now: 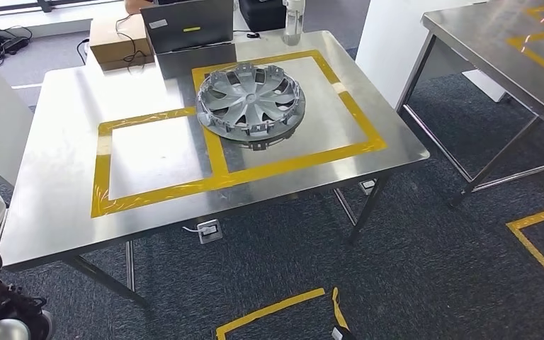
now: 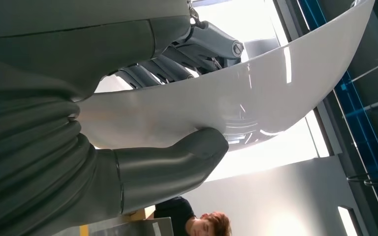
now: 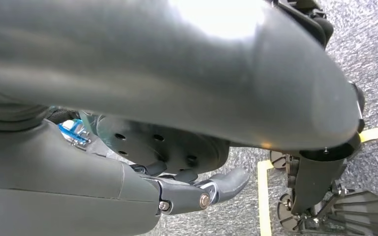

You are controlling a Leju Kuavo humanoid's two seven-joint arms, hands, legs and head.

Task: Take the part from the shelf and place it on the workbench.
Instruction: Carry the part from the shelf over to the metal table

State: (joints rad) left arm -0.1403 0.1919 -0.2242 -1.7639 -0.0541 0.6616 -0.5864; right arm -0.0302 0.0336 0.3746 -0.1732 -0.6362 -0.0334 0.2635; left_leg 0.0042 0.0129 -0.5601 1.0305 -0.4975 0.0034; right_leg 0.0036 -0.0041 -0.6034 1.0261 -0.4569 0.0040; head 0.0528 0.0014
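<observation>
The head view looks forward and down from high on the robot, taking in the whole tabletop (image 1: 57, 212) at middle distance, a second table (image 1: 496, 42) to the right and the carpet (image 1: 411, 269) with tape lines. The left wrist view sits close behind the left hand (image 2: 142, 162) and faces upward, toward bright ceiling lights, a wall and a person; a pale curved part (image 2: 256, 93) fills its middle. The right wrist view, close behind the right hand (image 3: 197, 194), faces down at the carpet. It shares that taped carpet with the head view.
</observation>
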